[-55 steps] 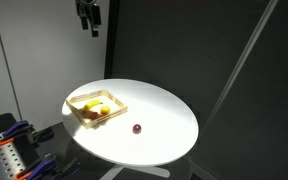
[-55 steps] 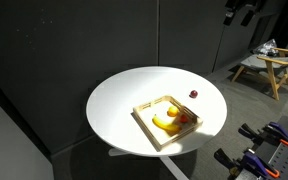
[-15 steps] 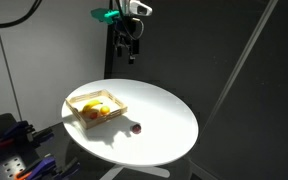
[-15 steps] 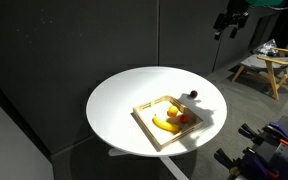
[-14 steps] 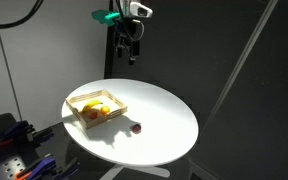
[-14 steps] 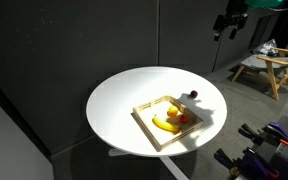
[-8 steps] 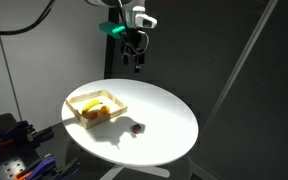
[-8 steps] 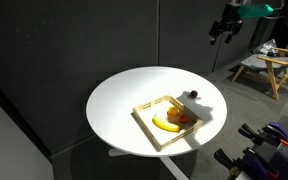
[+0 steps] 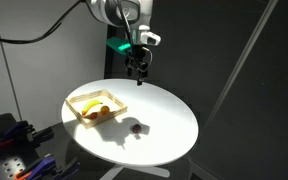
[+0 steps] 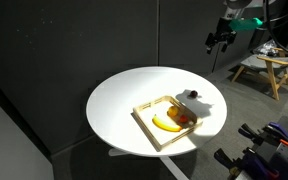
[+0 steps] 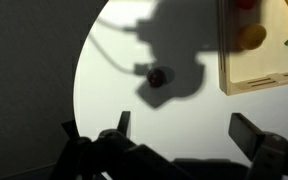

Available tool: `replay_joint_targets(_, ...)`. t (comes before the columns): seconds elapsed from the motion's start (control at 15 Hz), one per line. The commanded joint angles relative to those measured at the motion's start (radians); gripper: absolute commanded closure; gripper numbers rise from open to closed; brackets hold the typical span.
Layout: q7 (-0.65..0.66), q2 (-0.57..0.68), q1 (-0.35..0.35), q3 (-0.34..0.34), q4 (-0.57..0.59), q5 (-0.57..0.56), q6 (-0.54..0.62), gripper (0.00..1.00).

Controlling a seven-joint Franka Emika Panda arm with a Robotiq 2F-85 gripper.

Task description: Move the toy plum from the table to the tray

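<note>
Dark panels are surrounding the white worktop. You are approaching: the tool is hanging high above it, jaws spread, empty. The toy plum is lying near the worktop's middle, just beside the tray. Next calls for descending over it.

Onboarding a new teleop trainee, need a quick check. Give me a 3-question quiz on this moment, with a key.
1. True or false: the toy plum lies inside the tray.
2. The tool is: A) shut on the plum; B) open, in the air, holding nothing; C) resting in the tray.
3. Name what already lies in the tray.

Key:
1. False; it sits on the table, outside the tray.
2. B.
3. A yellow banana toy, an orange toy fruit and a red toy fruit.
</note>
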Motion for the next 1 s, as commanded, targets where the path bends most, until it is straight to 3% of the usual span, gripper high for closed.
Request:
replay_joint_targets(0.0, -0.034, 0.081, -0.021, 0.0, 0.073, 0.033, -0.02, 0.0)
replay_joint_targets(0.93, -0.021, 0.339, -0.042, 0.012, 0.231, 0.042, 0.011, 0.0)
